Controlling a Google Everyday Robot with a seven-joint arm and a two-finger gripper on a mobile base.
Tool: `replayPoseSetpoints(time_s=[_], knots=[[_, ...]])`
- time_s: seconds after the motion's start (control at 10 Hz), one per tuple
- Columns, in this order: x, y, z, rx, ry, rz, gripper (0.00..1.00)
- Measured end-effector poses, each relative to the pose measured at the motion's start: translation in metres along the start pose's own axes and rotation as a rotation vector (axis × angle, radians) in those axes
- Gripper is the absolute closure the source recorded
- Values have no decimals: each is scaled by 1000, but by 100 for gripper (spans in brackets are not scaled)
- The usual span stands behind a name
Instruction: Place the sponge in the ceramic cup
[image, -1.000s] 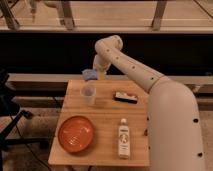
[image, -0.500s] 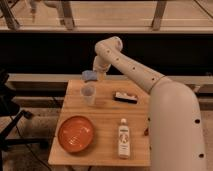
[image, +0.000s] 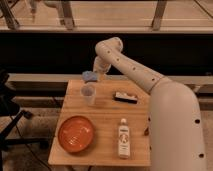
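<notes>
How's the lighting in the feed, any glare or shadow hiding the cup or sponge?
Camera view: dim, warm light, no glare on the table. The cup shows pale against the wood; the sponge is near it, white with a dark base. The tool, up away from the sponge, is partly in shade.

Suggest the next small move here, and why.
Probably move the claw a little, towards the sponge: it's still up away from the sponge, which is near the ceramic cup, not yet inside. Whether the sponge is centred over the mouth I can't tell.
</notes>
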Motion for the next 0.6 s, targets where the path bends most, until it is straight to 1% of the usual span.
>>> replayPoseSetpoints(time_s=[0.2, 0.3, 0.5, 0.6], knots=[[-2, 4, 1, -8, -4, 12, 76], [-3, 6, 0, -10, -5, 16, 81], [-2, 10, 1, -15, -7, 27, 83], [-1, 11, 2, -17, -7, 32, 85]])
